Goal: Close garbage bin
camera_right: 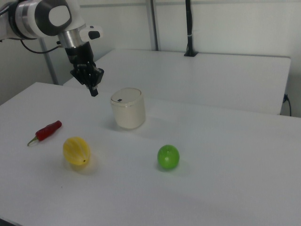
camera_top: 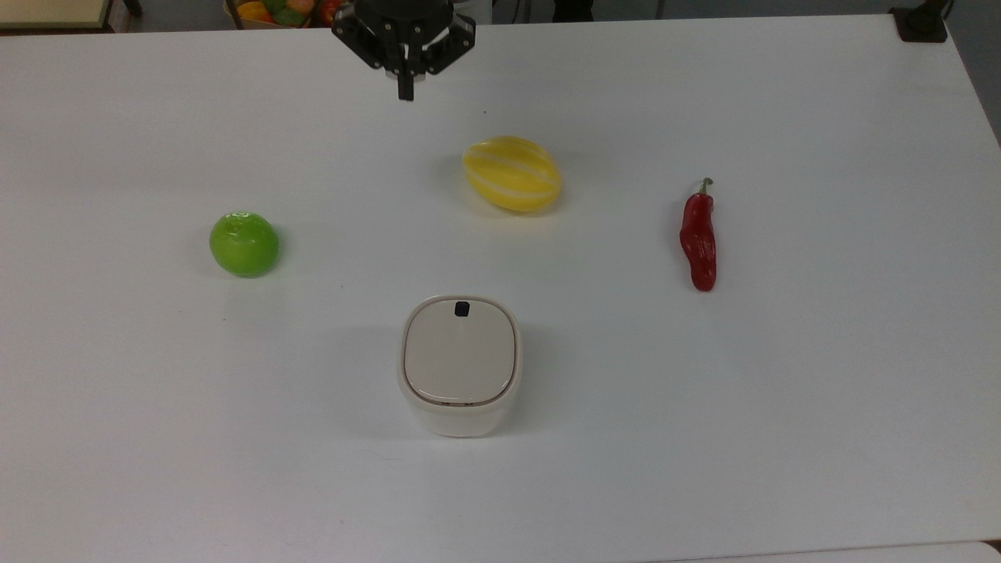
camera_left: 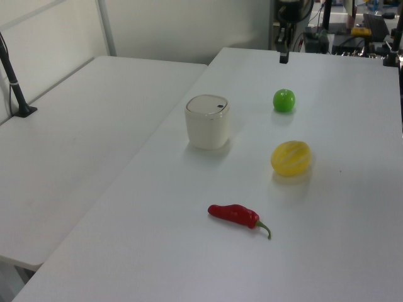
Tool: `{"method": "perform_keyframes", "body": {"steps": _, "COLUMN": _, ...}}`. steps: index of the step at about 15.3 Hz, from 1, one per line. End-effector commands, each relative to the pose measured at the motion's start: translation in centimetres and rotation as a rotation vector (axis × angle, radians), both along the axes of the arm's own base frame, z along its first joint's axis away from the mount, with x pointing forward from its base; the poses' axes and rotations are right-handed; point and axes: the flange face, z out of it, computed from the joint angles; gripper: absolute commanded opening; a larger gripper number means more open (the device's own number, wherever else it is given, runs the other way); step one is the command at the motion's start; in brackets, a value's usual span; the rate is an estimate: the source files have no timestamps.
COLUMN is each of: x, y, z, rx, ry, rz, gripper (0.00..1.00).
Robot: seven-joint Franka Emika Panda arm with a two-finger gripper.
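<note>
The garbage bin's [camera_top: 459, 363] lid lies flat: closing looks done. The hand [camera_top: 405, 92], pinched together and empty, hangs well beyond the bin; only retreat remains.

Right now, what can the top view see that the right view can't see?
The top view has a box of colourful fruit past the table's far edge. The right view has the robot's white and grey arm, a second table behind, and a black pole standing on it. Both have the garbage bin with its lid down, the green apple, the yellow melon, the red chilli and the gripper, shut and away from the bin.
</note>
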Motion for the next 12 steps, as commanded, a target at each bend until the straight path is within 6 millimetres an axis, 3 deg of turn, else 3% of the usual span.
{"method": "perform_keyframes", "body": {"steps": 1, "x": -3.5, "y": -0.8, "z": -0.8, "rx": -0.028, "ry": 0.049, "rz": 0.007, "gripper": 0.00}}
{"method": "perform_keyframes", "body": {"steps": 4, "x": -4.1, "y": -1.5, "z": -0.4, "rx": -0.024, "ry": 0.047, "rz": -0.007, "gripper": 0.00}}
{"method": "perform_keyframes", "body": {"steps": 6, "x": -4.0, "y": -2.1, "z": -0.4, "rx": -0.018, "ry": 0.047, "rz": -0.019, "gripper": 0.11}}
{"method": "perform_keyframes", "body": {"steps": 7, "x": -4.0, "y": -2.3, "z": -0.3, "rx": -0.014, "ry": 0.043, "rz": -0.023, "gripper": 0.26}}
{"method": "perform_keyframes", "body": {"steps": 8, "x": -3.9, "y": -2.4, "z": -0.4, "rx": -0.014, "ry": 0.042, "rz": -0.024, "gripper": 0.30}}
{"method": "perform_keyframes", "body": {"steps": 9, "x": -3.8, "y": -2.4, "z": -0.4, "rx": -0.017, "ry": 0.040, "rz": -0.022, "gripper": 0.45}}
{"method": "perform_keyframes", "body": {"steps": 10, "x": -3.8, "y": -2.5, "z": -0.5, "rx": -0.018, "ry": 0.041, "rz": -0.024, "gripper": 0.87}}
{"method": "perform_keyframes", "body": {"steps": 11, "x": -3.8, "y": -2.5, "z": -0.6, "rx": -0.025, "ry": 0.045, "rz": -0.022, "gripper": 1.00}}
{"method": "perform_keyframes", "body": {"steps": 12, "x": -3.8, "y": -2.5, "z": -0.6, "rx": -0.025, "ry": 0.045, "rz": -0.022, "gripper": 1.00}}
